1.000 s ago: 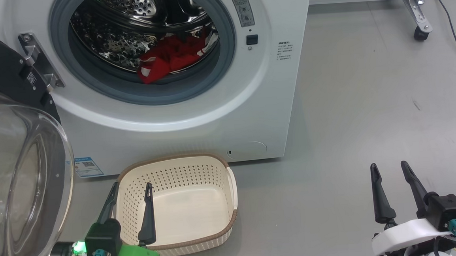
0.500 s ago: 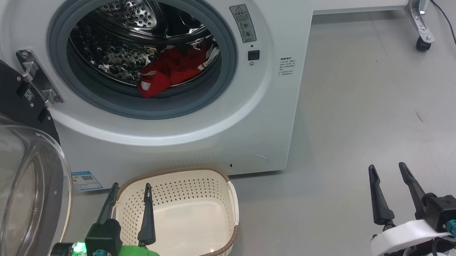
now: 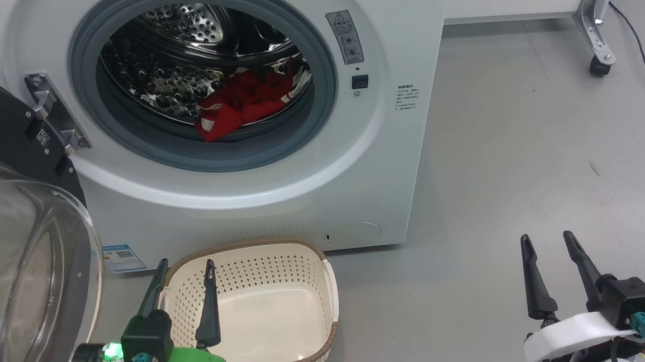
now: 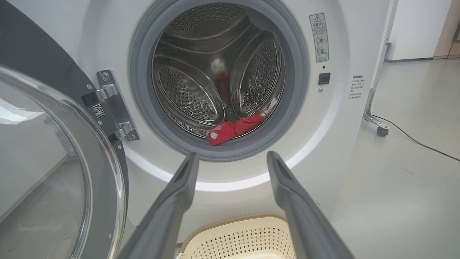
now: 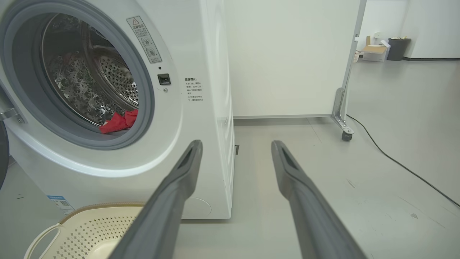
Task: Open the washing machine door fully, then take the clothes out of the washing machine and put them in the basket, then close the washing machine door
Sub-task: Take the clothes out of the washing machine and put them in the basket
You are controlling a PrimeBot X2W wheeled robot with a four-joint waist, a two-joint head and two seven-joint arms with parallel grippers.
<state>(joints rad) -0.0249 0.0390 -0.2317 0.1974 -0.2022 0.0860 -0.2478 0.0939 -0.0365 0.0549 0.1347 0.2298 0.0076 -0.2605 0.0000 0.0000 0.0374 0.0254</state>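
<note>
**Before the open washer**

Red clothes [image 3: 239, 105] lie at twelve o'clock inside the washing machine [image 3: 388, 160]. The washing machine door [image 3: 20, 266] hangs wide at nine, clearing my reach. My left gripper [image 3: 186, 262], spread wide, hovers over the basket [image 3: 328, 276] at six, set close for dropping; my right gripper [image 3: 546, 235], wide too, idles at four.

both hands low w/ fingers spread wide, left hand [image 3: 183, 262] & right hand [image 3: 545, 235] pointing fwd.
</note>
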